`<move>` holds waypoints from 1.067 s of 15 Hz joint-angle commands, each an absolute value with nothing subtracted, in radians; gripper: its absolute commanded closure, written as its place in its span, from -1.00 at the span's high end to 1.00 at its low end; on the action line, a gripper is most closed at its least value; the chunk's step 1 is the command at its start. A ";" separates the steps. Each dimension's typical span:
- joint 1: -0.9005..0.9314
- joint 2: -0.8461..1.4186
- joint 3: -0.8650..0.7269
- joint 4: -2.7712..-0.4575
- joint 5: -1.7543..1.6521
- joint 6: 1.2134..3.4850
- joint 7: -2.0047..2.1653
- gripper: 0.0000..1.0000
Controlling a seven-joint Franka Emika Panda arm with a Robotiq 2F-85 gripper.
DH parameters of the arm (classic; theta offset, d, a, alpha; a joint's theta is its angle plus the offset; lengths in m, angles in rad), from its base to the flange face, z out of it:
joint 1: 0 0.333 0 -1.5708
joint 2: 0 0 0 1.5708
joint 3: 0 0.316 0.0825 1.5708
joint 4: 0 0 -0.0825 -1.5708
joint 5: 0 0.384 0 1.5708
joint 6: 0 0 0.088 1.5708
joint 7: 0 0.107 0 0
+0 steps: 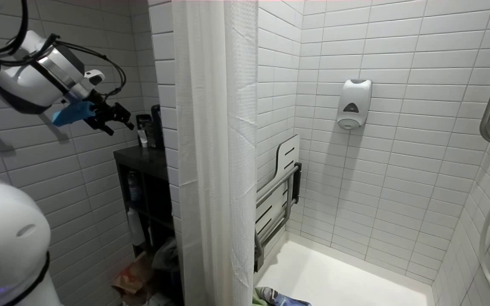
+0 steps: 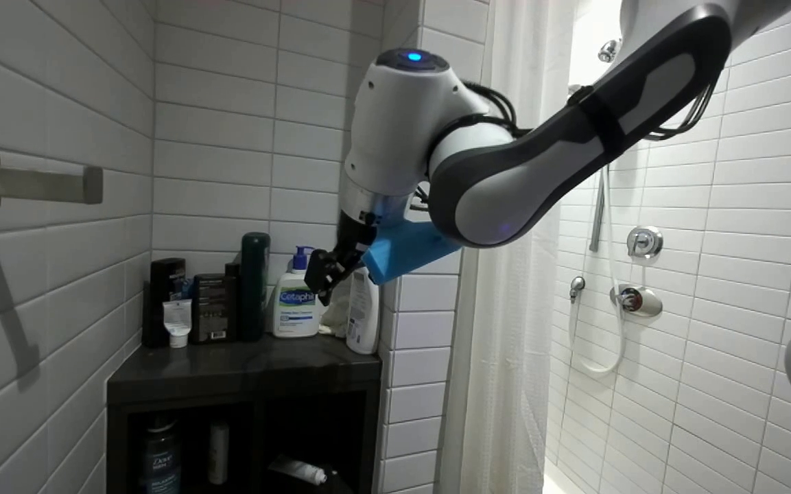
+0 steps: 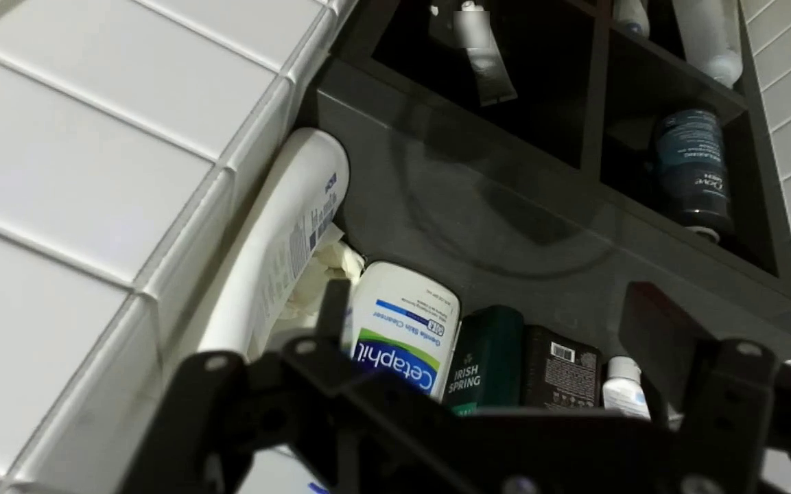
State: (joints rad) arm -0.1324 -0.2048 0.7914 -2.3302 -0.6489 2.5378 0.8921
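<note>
Saw the claw (image 1: 121, 129) hanging unclenched, spread wide near the Cetaphil bottle (image 3: 405, 322); noted the green bottle (image 3: 486, 360) just beside that.

1. A white, rounded, hard-shelled robot arm (image 2: 381, 137) is displaying dark-grey, curving panels (image 2: 539, 147).
2. A small blue light (image 2: 414, 57) is glowing on a round black cap (image 2: 392, 61).
3. Thin, black, looping cables (image 1: 123, 77) are trailing along the wrist, and a black strap (image 2: 602, 123) is wrapping the forearm.
4. A silver metallic band (image 1: 59, 68) is ringing the wrist.
5. A matte-black, angular gripper (image 3: 490, 302) is showing round, silvery screw heads (image 3: 750, 348).
</note>
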 commanded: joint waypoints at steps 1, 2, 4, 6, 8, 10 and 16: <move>-0.175 -0.095 0.842 -2.245 -0.742 2.467 0.960 1.00; -0.186 -0.072 0.854 -2.228 -0.781 2.445 0.992 1.00; -0.195 -0.033 0.870 -2.194 -0.868 2.409 1.070 1.00; -0.191 0.015 0.876 -2.160 -0.961 2.358 1.143 1.00; -0.177 0.063 0.873 -2.132 -1.030 2.316 1.200 1.00; -0.007 0.090 0.714 -2.110 -1.073 2.287 1.236 1.00; 0.217 0.148 0.480 -2.075 -1.094 2.274 1.285 1.00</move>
State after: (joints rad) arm 0.1297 0.1162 0.5744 -2.1055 -1.0704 2.2864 1.2491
